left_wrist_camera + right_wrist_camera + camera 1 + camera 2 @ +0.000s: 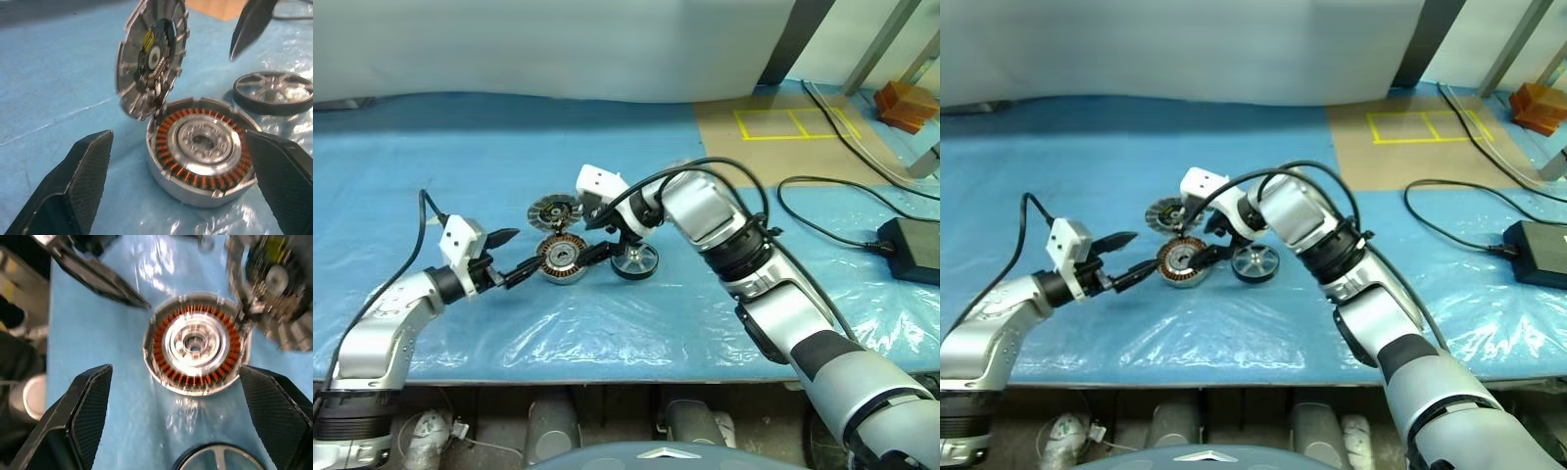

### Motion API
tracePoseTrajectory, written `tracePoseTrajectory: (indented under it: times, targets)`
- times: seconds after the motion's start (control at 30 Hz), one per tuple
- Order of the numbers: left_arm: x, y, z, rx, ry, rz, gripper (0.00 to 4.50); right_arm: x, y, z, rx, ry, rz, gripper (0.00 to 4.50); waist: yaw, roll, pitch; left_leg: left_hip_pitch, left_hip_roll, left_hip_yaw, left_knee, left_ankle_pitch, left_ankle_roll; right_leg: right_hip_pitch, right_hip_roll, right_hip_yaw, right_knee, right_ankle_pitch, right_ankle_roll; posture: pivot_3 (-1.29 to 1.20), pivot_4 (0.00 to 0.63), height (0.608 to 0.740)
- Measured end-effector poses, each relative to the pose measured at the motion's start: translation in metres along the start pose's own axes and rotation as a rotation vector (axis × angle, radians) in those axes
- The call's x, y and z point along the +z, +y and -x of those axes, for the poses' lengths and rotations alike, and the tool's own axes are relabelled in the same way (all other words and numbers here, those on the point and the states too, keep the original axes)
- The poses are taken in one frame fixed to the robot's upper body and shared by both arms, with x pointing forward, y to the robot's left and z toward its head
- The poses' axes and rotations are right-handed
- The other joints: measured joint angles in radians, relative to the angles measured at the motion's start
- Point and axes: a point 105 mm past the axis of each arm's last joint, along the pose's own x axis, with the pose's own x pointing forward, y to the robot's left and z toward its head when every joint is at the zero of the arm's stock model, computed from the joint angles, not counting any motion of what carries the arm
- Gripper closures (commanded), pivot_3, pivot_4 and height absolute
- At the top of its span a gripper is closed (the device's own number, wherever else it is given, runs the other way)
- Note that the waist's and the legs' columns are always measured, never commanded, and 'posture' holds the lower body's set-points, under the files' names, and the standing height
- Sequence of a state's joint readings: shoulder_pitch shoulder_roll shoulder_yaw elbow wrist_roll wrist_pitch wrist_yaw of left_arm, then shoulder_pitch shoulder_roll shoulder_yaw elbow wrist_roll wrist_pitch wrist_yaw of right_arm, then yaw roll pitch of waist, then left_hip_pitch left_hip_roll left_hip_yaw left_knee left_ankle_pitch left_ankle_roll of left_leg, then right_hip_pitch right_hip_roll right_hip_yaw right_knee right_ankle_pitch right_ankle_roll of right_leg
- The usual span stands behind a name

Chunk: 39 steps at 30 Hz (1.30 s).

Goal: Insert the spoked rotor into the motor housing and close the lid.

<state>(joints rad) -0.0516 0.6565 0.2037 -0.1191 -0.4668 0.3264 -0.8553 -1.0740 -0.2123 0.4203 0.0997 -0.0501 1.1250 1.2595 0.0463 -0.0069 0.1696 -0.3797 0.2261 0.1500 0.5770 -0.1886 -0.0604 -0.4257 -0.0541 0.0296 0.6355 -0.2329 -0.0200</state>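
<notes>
The motor housing (pixel 563 258) sits on the blue sheet, its copper windings showing around a pale hub (pixel 205 147). The ribbed lid (pixel 554 212) stands tilted up at the housing's far rim (pixel 151 54). The spoked rotor (pixel 635 261), with its black ring and silver spokes, lies flat on the sheet just right of the housing. My left gripper (pixel 514 255) is open at the housing's left side and holds nothing. My right gripper (pixel 598 237) hangs open and empty above the housing's right side, between housing and rotor (pixel 217 458).
A blue plastic sheet covers the table, whose front edge (pixel 607 377) runs close to me. A black power brick (pixel 906 250) and its cables lie at the right. Yellow tape squares (pixel 798 122) and an orange block (pixel 906 103) are at the far right.
</notes>
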Motion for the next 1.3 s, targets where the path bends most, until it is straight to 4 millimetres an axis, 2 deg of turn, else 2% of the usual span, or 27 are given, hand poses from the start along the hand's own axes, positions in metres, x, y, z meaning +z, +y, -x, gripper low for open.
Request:
tracePoseTrajectory:
  times: [0.07,0.13,0.27,0.37,0.47,0.6,0.73,1.03,1.23,1.3]
  targets:
    - [-0.002,0.019,0.001,0.090,0.010,-0.020,0.00,0.009,-0.004,0.019,-0.021,-0.143,-0.037,0.15,0.008,0.000,0.000,-0.001,0.000,0.000,0.000,0.000,0.000,0.000,-0.001,0.000,0.000,0.000,0.000,0.00,0.150,0.740]
    - [0.002,0.038,0.005,0.188,0.001,-0.055,0.00,0.005,0.000,0.030,-0.012,-0.231,-0.064,0.15,0.021,-0.001,0.000,0.000,0.000,0.000,0.001,0.000,0.000,0.002,-0.001,0.000,-0.001,0.000,0.000,0.00,0.150,0.740]
    - [0.006,0.050,0.005,0.270,-0.033,-0.080,0.00,-0.035,-0.008,0.032,-0.105,-0.245,-0.178,0.15,0.027,-0.001,0.000,0.001,-0.002,0.000,0.001,0.000,0.000,0.004,-0.003,0.000,-0.002,0.000,0.001,0.00,0.150,0.740]
    - [-0.008,0.055,0.001,0.308,-0.009,-0.049,0.00,-0.062,-0.021,0.037,-0.224,-0.233,-0.237,0.15,0.026,-0.001,0.000,0.002,-0.002,0.000,0.001,0.000,0.000,0.003,-0.003,0.000,-0.001,0.000,0.001,0.00,0.150,0.740]
    - [-0.027,0.056,-0.006,0.317,0.027,0.004,0.00,-0.078,-0.024,0.046,-0.297,-0.257,-0.242,0.15,0.025,-0.001,0.000,0.002,-0.002,0.000,0.001,0.000,0.000,0.003,-0.003,0.001,-0.001,0.000,0.001,0.00,0.150,0.740]
    - [-0.049,0.070,-0.017,0.390,0.089,0.046,0.00,-0.073,-0.034,0.052,-0.417,-0.336,-0.221,0.15,0.021,-0.001,0.000,0.002,-0.002,0.000,0.001,0.000,0.000,0.003,-0.001,0.001,0.001,0.000,0.001,0.00,0.150,0.740]
    - [-0.052,0.087,-0.021,0.476,0.084,0.032,0.00,-0.071,-0.035,0.054,-0.449,-0.362,-0.209,0.15,0.025,-0.001,0.000,0.003,-0.002,-0.001,0.001,0.000,0.000,0.004,-0.003,0.001,0.000,0.000,0.001,0.00,0.150,0.740]
    - [-0.056,0.074,-0.036,0.408,0.071,0.023,0.00,-0.081,-0.038,0.060,-0.486,-0.328,-0.216,0.15,0.027,0.000,-0.001,0.005,-0.003,-0.001,0.001,0.000,0.000,0.007,-0.004,0.001,0.000,0.000,0.001,0.00,0.150,0.740]
    - [-0.062,0.074,-0.034,0.411,0.093,0.030,0.00,-0.082,-0.037,0.058,-0.478,-0.318,-0.209,0.15,0.025,0.003,-0.003,0.008,-0.003,-0.001,0.001,0.000,0.000,0.009,-0.004,0.002,0.000,0.000,0.001,0.00,0.150,0.740]
    - [-0.064,0.075,-0.034,0.417,0.100,0.027,0.40,-0.082,-0.037,0.055,-0.475,-0.313,-0.210,0.10,0.025,0.005,-0.004,0.009,-0.003,0.000,0.000,0.000,0.000,0.010,-0.004,0.002,0.000,-0.001,0.001,0.00,0.150,0.740]
